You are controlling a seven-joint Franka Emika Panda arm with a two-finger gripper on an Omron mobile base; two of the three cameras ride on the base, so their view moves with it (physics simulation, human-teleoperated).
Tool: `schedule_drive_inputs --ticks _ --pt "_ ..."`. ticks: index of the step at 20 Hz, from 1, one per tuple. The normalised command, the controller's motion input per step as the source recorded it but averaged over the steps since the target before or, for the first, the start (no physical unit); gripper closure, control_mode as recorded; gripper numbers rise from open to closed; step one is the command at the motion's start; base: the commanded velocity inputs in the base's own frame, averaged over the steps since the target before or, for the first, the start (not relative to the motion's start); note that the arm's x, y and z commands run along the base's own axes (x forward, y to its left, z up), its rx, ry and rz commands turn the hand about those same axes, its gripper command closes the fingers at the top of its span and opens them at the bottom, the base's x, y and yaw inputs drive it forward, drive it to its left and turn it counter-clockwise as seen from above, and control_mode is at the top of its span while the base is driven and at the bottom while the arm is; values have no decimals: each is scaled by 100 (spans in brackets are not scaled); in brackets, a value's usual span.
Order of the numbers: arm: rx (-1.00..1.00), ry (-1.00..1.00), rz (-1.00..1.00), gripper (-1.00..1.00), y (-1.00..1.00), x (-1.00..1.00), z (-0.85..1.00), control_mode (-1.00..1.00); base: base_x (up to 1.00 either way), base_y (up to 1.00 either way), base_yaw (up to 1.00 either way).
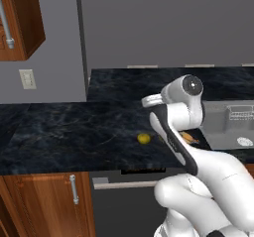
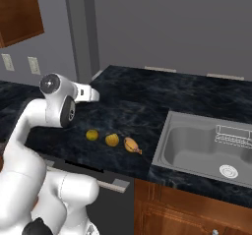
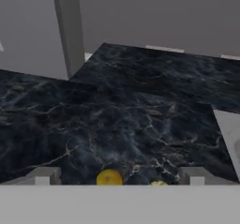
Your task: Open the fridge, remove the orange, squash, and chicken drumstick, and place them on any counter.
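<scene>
On the glossy black veined stone counter [image 2: 133, 106], left of the steel sink basin [image 2: 197, 148], lies the tapered golden-brown chicken drumstick [image 2: 132, 145]; the gripper [image 3: 119, 175] gapes wide, empty.

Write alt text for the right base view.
Three small foods lie in a row on a black stone counter: a yellow ball, an orange piece and a chicken drumstick. A steel sink sits to their right.

Beside the sink [image 2: 206, 148], the counter [image 2: 133, 106] holds three food pieces: two round yellow-orange ones, one chicken drumstick [image 2: 132, 145].
</scene>
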Motion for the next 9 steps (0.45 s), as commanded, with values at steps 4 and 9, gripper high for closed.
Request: schedule_drive_inputs --ticks 4,9 --pt "0 -7 7 -100 -22 -92 93 -100 0 0 0" --pt "0 -1 1 -100 -14 -70 75 -100 0 0 0"
